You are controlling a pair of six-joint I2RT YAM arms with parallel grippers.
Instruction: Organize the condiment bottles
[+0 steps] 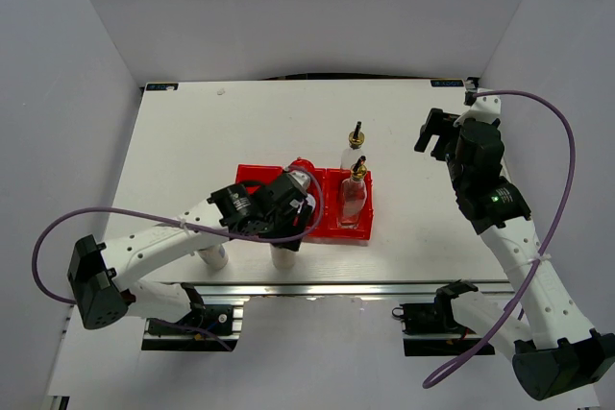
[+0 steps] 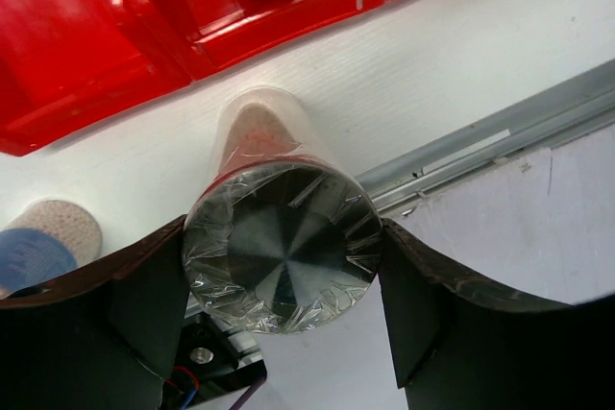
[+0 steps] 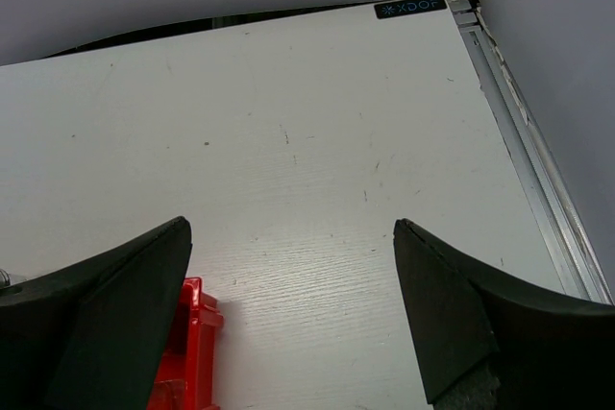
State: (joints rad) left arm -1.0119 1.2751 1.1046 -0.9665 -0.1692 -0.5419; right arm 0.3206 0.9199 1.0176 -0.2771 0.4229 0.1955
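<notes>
— White tabletop point(image 1: 192, 141), grey walls point(image 1: 58, 93) around it. Your left gripper point(image 2: 283, 237) is set over a silver-capped cylinder point(image 2: 259, 156), jaws against both sides of the cap, so I record it as gripping. That cylinder stands upright on the table, just beside the near edge of the red tray point(image 2: 86, 55) and outside it.

— And the right one?

— Your right gripper point(image 3: 293, 237) hangs with its jaws wide apart over the table's far right, holding nothing, apart from the tray.

— How will the cylinder handle?

— Judged light and rigid: a clear body part-filled with brownish powder. The cap is wrapped in crinkled film point(image 2: 216, 280); expect that to be slippery under the pads. It is tall and narrow, so it could twist or tip if you lift by the cap alone. You would do better to hold lower, on the body, squarely across its width.

— Anything else to log?

— One glass bottle point(image 1: 353, 201) stands in the tray's right compartment. A second glass bottle point(image 1: 355, 146) stands just behind the tray. A second cylinder point(image 1: 213, 256) stands to the left, near the table's front edge.
</notes>
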